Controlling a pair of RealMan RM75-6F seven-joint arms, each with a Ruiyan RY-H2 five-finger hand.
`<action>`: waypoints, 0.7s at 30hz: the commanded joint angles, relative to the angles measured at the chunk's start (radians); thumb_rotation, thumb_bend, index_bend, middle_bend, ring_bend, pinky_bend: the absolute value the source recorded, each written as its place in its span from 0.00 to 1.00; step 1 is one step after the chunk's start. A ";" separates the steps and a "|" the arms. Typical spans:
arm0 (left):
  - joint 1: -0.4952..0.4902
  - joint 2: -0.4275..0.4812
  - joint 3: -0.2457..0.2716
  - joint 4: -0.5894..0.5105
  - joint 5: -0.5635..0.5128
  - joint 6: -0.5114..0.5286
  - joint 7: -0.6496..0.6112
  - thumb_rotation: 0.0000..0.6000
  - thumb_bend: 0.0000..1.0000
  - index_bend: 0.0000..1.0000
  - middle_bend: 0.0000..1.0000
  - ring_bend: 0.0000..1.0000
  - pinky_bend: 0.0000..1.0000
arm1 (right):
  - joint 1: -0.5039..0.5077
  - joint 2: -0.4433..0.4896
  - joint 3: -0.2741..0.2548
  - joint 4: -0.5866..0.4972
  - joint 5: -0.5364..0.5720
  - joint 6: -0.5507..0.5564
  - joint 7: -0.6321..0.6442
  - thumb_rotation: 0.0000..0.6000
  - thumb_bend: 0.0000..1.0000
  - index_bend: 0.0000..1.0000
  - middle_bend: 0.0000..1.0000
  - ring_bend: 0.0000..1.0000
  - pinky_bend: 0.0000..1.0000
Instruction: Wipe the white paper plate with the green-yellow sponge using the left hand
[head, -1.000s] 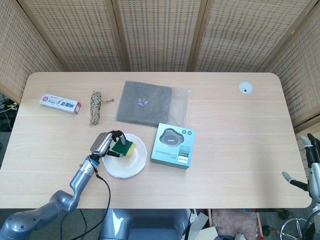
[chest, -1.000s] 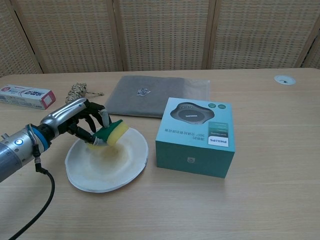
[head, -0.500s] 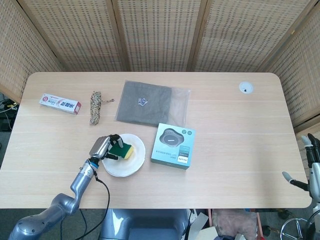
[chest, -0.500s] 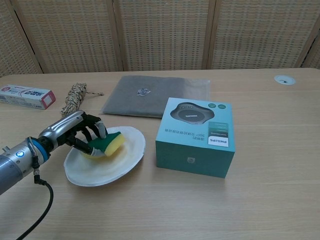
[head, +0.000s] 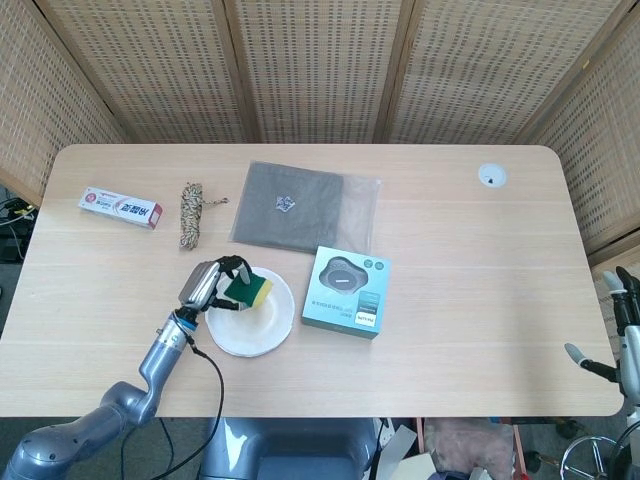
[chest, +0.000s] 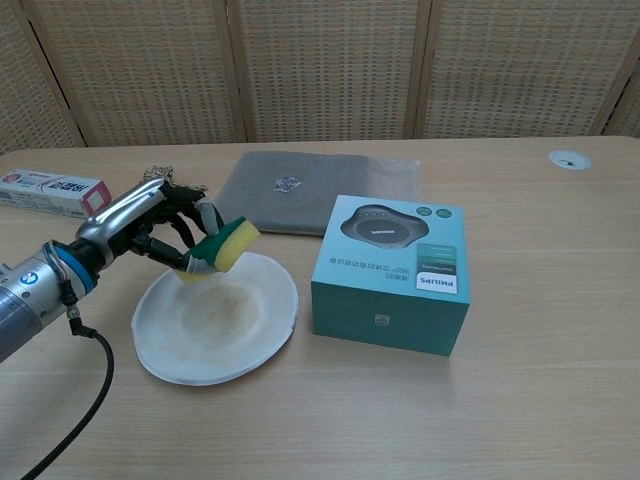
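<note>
The white paper plate (head: 256, 325) (chest: 215, 325) lies on the table's front left, its centre faintly stained. My left hand (head: 208, 285) (chest: 150, 228) grips the green-yellow sponge (head: 250, 288) (chest: 222, 246) and holds it tilted at the plate's far rim; in the chest view its lower edge meets the rim. My open right hand shows at the far right edge of the head view.
A teal Philips box (head: 346, 292) (chest: 392, 272) stands right of the plate. Behind it lies a grey cloth in a clear bag (head: 303, 206) (chest: 305, 190). A rope bundle (head: 189, 213) and a toothpaste box (head: 121, 207) (chest: 52, 192) lie at the back left.
My left hand has raised the sponge from the plate's surface. The plate, tipped half a second ago, lies flatter and has shifted slightly.
</note>
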 joint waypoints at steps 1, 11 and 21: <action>-0.003 0.019 0.017 -0.040 0.014 -0.010 0.030 1.00 0.02 0.59 0.50 0.39 0.45 | 0.000 0.000 0.000 -0.001 -0.001 0.001 0.000 1.00 0.00 0.00 0.00 0.00 0.00; 0.006 -0.017 0.009 -0.038 -0.045 -0.132 0.017 1.00 0.02 0.59 0.50 0.39 0.45 | 0.003 0.000 0.000 0.002 0.004 -0.007 -0.001 1.00 0.00 0.00 0.00 0.00 0.00; 0.010 -0.037 0.033 0.011 -0.024 -0.142 0.014 1.00 0.02 0.59 0.50 0.39 0.45 | 0.002 0.000 0.000 0.000 0.004 -0.006 -0.004 1.00 0.00 0.00 0.00 0.00 0.00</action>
